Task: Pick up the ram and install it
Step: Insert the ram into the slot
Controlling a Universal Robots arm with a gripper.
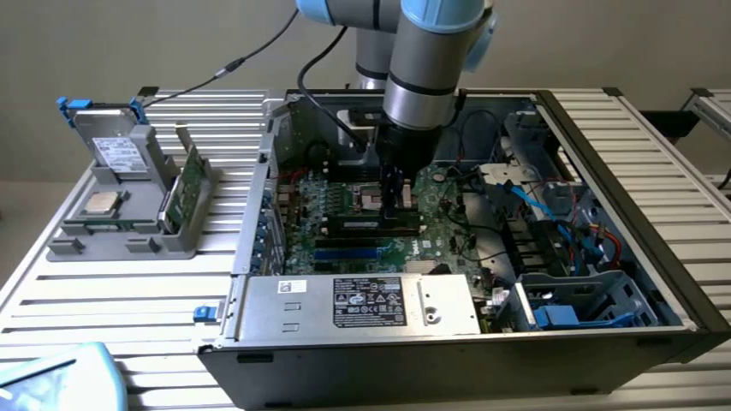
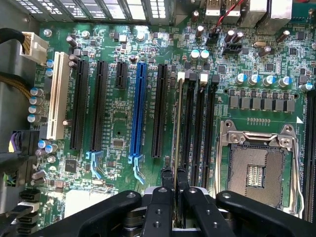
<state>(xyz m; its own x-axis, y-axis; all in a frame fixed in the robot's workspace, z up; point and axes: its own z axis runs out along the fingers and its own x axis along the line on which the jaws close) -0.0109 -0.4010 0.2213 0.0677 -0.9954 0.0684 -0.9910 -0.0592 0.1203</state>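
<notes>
Ram pinched edge-on by end effector, wrist view, computer case exterior view

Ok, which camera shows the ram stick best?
The wrist view: the ram sticks out edge-on from the gripper, above the slots on the motherboard. The exterior view gives just a dark strip under the gripper, partly hidden by the arm.

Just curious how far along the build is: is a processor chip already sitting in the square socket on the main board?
No, the socket is bare, with its grid of contacts exposed.
</notes>
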